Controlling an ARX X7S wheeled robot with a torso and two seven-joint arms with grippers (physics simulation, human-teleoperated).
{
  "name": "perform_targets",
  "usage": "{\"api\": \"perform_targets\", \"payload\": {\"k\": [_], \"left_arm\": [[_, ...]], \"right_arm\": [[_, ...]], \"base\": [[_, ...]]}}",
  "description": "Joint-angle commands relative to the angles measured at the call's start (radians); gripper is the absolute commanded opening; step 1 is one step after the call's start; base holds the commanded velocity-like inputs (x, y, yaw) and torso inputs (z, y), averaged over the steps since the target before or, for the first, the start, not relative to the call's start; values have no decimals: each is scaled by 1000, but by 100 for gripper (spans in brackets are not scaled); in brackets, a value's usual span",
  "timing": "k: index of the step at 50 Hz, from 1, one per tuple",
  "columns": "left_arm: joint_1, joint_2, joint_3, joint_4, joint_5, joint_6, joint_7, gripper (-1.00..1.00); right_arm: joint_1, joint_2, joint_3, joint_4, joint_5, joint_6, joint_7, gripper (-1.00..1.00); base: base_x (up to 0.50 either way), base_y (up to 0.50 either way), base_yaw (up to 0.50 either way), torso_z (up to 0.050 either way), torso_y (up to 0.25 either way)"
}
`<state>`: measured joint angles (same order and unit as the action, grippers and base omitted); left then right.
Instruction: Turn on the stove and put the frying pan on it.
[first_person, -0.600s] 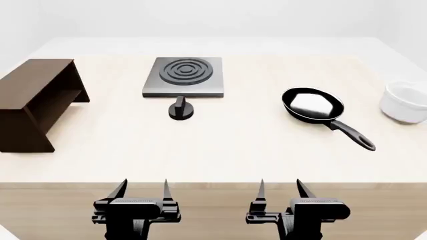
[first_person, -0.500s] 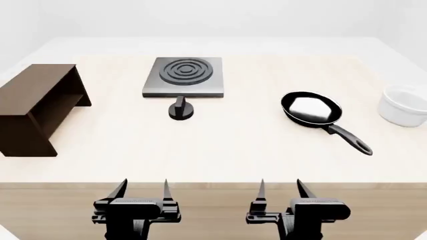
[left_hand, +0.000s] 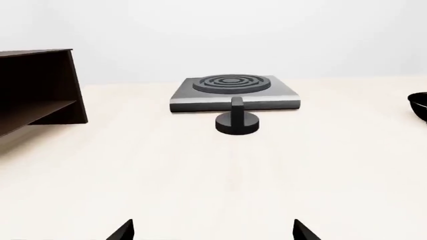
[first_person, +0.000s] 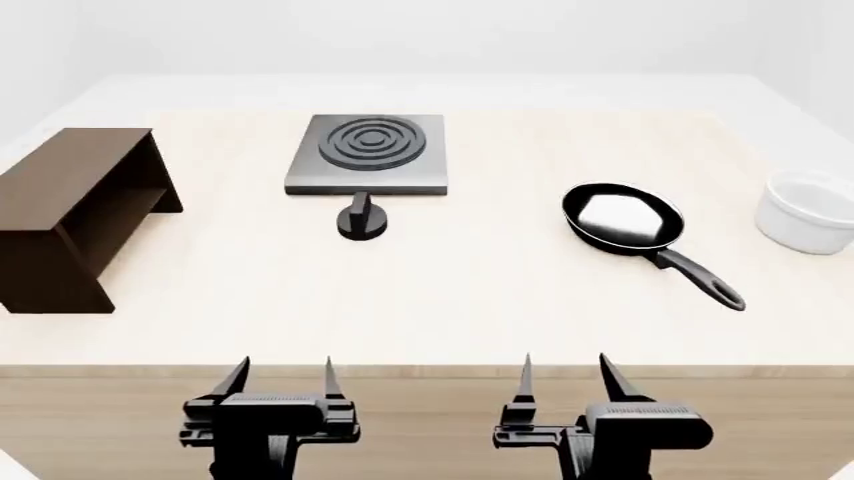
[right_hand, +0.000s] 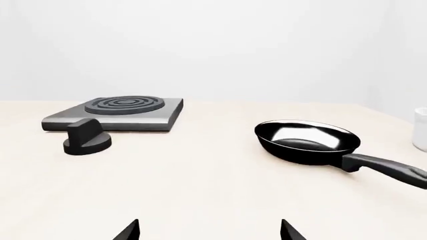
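Nothing of the task looks done from where I sit. Both my tools hang at the near edge of the table (first_person: 441, 300), the left tool (first_person: 286, 378) and the right tool (first_person: 563, 375) each with its fingers spread and nothing between them. The stove (first_person: 368, 152) sits toward the far side, left of centre, its rings bare. Its knob (first_person: 360, 218) stands just in front of it, on the near side; I cannot tell from the renders whether it is on or off, but I judge it untouched. The frying pan (first_person: 622, 217) rests flat on the table, well apart from the stove to the right, with its handle (first_person: 697, 277) pointing near and right. A white bowl (first_person: 807, 211) sits farther right, a brown shelf (first_person: 74, 215) at far left. Still ahead, as I see it: reach the knob with the left tool, turn it, then take the handle with the right and carry the pan across.
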<state>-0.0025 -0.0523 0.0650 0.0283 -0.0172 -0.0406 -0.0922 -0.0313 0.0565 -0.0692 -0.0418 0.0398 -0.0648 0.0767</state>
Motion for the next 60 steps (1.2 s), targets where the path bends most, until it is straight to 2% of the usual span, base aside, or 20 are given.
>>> {"api": "perform_targets", "payload": {"k": [1, 6, 10, 15, 52, 60], "left_arm": [[0, 1, 5, -1, 20, -8, -21, 100], [16, -10, 7, 60, 10, 13, -36, 100], [45, -18, 8, 120, 12, 57, -52, 100], [52, -27, 13, 144, 13, 56, -66, 100], [39, -70, 58, 136, -21, 28, -114, 100], [37, -76, 65, 127, -29, 33, -122, 100]], "right_arm": [[7, 0, 0, 16, 8, 6, -3, 100], [-3, 5, 7, -13, 39, -9, 6, 100], [-29, 15, 19, -116, 69, -7, 17, 100], [-38, 23, 21, -112, 98, -53, 11, 100], [-26, 65, -21, -86, 123, -61, 62, 100], [-18, 74, -34, -103, 121, -14, 81, 100]], "base": [[0, 0, 0, 0, 0], [0, 0, 0, 0, 0], [0, 0, 0, 0, 0], [134, 0, 0, 0, 0], [500, 0, 0, 0, 0], [430, 0, 0, 0, 0]]}}
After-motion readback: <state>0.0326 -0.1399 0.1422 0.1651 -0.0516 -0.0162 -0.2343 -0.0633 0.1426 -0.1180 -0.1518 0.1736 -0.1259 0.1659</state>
